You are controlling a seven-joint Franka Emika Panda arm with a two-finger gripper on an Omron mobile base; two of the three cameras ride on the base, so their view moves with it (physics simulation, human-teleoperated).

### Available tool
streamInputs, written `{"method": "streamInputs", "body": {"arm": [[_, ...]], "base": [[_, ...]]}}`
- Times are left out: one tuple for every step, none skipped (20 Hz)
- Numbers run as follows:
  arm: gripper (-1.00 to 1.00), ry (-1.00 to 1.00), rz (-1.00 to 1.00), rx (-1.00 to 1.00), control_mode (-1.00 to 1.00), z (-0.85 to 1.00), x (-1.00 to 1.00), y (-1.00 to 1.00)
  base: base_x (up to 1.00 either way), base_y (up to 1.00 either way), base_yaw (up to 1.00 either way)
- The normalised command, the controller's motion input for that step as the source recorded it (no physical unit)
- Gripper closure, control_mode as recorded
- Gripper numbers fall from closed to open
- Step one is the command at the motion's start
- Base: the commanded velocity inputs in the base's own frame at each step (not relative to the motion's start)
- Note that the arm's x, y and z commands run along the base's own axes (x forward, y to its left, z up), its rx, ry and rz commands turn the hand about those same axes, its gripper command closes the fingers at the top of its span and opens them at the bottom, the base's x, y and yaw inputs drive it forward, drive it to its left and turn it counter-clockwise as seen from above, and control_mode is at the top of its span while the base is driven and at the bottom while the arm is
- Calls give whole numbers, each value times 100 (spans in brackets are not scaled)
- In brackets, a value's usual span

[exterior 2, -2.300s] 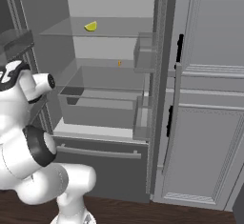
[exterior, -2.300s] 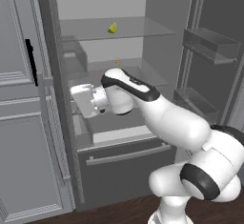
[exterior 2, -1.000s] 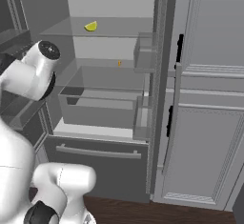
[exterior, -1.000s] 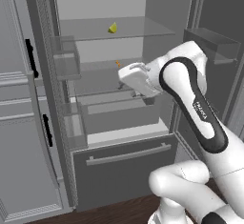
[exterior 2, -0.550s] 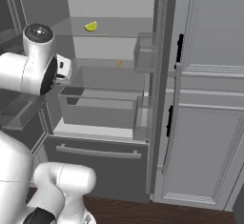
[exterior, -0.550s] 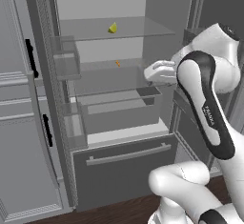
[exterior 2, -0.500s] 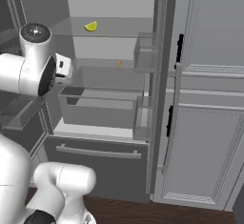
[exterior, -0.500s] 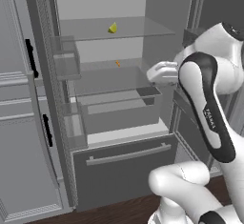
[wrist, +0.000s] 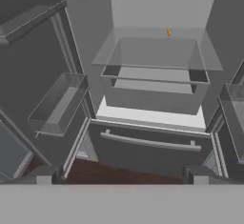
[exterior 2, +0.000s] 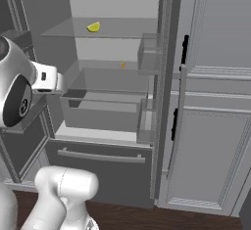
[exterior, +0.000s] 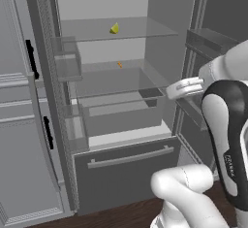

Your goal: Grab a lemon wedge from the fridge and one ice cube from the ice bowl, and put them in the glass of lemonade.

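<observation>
Claw (wrist: pixel 121 173) spread wide and empty, aimed into the open fridge (exterior: pixel 160 57), with lemon wedge (exterior: pixel 115 28) on the upper glass shelf (exterior: pixel 145 28) toward 12 o'clock.

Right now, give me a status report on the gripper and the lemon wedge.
Gripper open, holding nothing, facing the open fridge. Lemon wedge on the upper glass shelf, untouched. Nothing between them.
</observation>
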Motion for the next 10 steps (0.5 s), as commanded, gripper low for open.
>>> {"method": "streamInputs", "body": {"arm": [[-100,0,0,0,-100,17,0,0],[-100,0,0,2,-100,24,0,-4],[-100,0,0,4,-100,23,0,-1],[-100,0,-1,7,-100,23,-6,-1],[-100,-2,-2,9,-100,22,-4,-4],[-100,-4,-3,12,-100,24,0,-13],[-100,-4,-2,12,-100,22,0,-9],[-100,-3,-1,12,-100,23,0,-7],[-100,-4,-1,12,-100,22,0,-7],[-100,-2,0,9,-100,24,0,0]], "base": [[0,0,0],[0,0,0],[0,0,0],[0,0,0],[0,0,0],[0,0,0],[0,0,0],[0,0,0],[0,0,0],[0,0,0]]}}
